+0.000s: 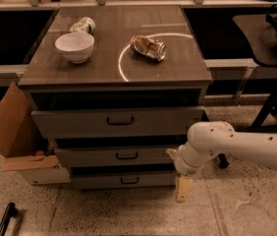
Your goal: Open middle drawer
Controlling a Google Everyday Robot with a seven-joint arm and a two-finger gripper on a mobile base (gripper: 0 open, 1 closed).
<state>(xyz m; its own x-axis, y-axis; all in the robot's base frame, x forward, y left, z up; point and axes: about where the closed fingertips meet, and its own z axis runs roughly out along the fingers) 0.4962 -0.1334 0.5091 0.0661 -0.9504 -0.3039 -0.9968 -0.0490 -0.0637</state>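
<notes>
Low over the speckled floor, beside the middle drawer, hangs the pincer, open or closed unclear.
</notes>
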